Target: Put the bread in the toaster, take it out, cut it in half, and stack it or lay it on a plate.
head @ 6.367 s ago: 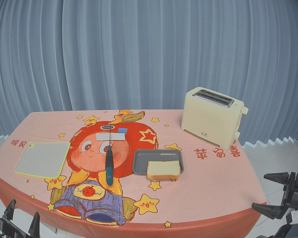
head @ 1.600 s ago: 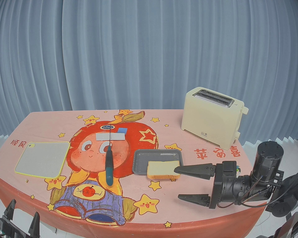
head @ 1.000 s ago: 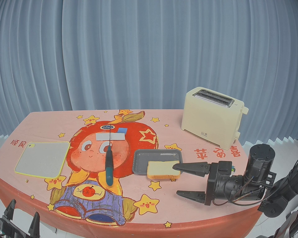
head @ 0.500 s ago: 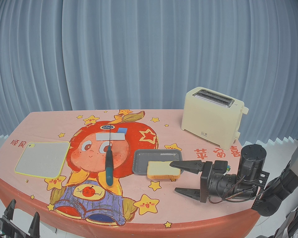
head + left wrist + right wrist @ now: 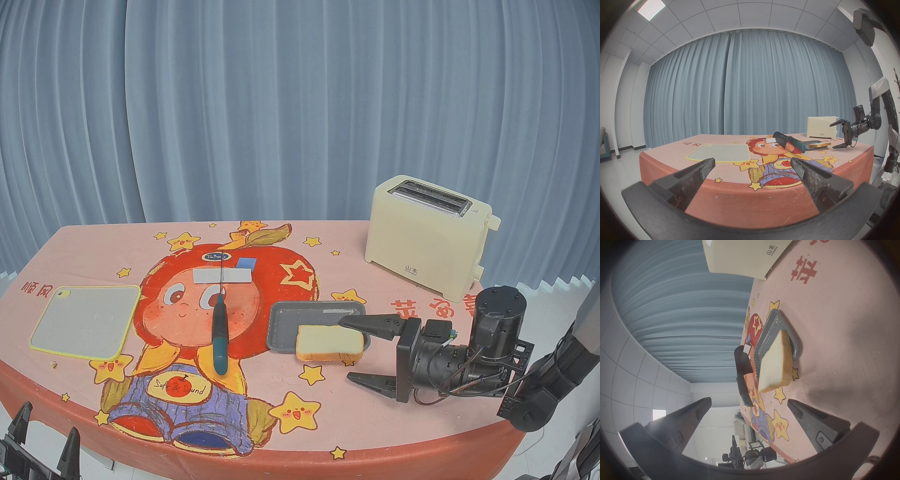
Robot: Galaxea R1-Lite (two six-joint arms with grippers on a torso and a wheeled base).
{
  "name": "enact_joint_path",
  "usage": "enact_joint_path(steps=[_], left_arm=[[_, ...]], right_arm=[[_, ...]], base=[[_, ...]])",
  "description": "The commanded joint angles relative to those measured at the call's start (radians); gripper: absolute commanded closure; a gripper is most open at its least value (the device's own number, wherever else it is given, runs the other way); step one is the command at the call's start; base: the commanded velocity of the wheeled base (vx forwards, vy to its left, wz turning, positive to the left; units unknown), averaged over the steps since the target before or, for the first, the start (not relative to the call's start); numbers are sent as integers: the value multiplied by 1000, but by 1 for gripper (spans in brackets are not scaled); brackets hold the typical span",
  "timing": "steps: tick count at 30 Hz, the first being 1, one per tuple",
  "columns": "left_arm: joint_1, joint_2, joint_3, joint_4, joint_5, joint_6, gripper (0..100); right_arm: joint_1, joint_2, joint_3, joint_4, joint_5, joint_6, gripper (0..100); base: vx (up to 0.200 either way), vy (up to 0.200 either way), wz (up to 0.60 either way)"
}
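Hovering over the desk [image 5: 381,275], the right end effector [image 5: 749,402] gapes wide, empty, just beside the bread [image 5: 329,342]

R arm [image 5: 497,315] blk, cylindrical wrist, thin cables; tool [image 5: 345,349] w/ pointed blk fingers [image 5: 375,325].

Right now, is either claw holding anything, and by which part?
Nothing is held. The right claw is open beside the bread, not gripping it; the left claw is open and empty.
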Motion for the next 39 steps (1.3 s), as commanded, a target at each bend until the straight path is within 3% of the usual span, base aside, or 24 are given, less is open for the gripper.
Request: enact_joint_path(steps=[1, 9, 39], left_arm=[[0, -15, 18, 0, 0, 0, 0], [0, -15, 18, 0, 0, -1, 0], [0, -15, 18, 0, 0, 0, 0]], right_arm=[[-3, 35, -6, -1, -1, -1, 0], [-23, 87, 3, -112, -5, 2, 0], [-52, 140, -43, -112, -22, 3, 0]], base=[[0, 0, 0], [0, 0, 0], [0, 0, 0]])
